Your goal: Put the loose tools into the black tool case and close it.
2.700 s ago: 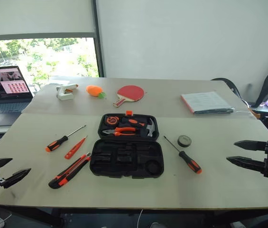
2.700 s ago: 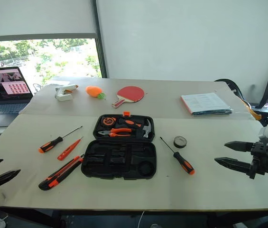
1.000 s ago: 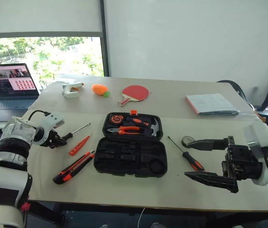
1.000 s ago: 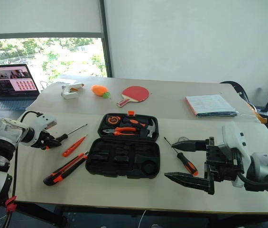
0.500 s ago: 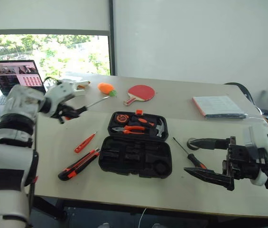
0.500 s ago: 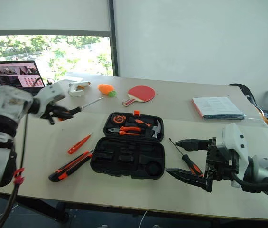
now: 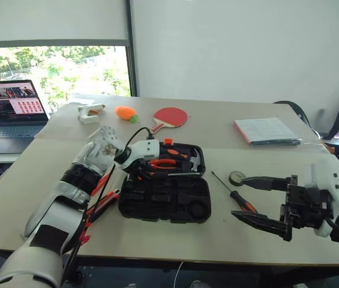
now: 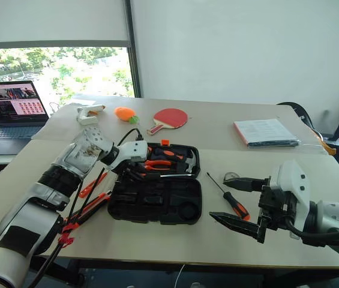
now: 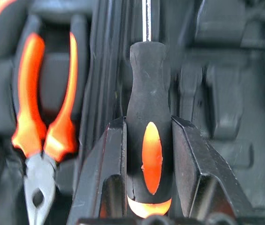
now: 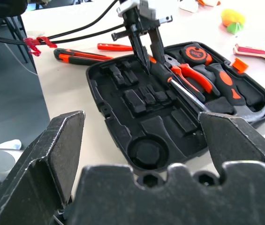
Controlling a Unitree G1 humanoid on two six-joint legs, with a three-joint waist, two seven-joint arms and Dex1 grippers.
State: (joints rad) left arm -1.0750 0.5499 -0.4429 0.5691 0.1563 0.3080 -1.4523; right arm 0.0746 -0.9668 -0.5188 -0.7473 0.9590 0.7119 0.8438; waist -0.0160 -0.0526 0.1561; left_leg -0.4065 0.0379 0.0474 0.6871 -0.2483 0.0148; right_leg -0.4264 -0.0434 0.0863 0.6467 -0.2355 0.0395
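Pale laminate covers the table point(image 7: 49, 180), which carries everything, and the black tool case point(image 7: 164, 195) lies open near the middle of it, toward the front edge, its lid half laid flat toward the far side with pliers point(image 9: 45, 126), a hammer and a tape measure already seated in their moulded slots. Over the line where the two halves meet, the left gripper point(image 10: 144, 44) pinches the handle of a black-and-orange screwdriver point(image 9: 149, 140) between both fingers, the shaft lying along that line, probably so the tool can drop lengthwise into a slot. The right gripper point(image 8: 236, 203) hovers above the front right part of the table with its fingers spread wide and nothing between them, a sensible stance for reaching the second screwdriver point(image 7: 234, 193), which lies just beside the case's right edge, its handle toward the front edge. Left of the case, partly behind the left arm, the utility knife point(image 10: 83, 55) and the small orange screwdriver point(image 10: 115, 47) wait on the table. Smallest of all, the tape roll point(image 7: 237, 177) sits just beyond the second screwdriver, near its tip. By my reckoning one of five loose tools is about to go in, with the closing still ahead.
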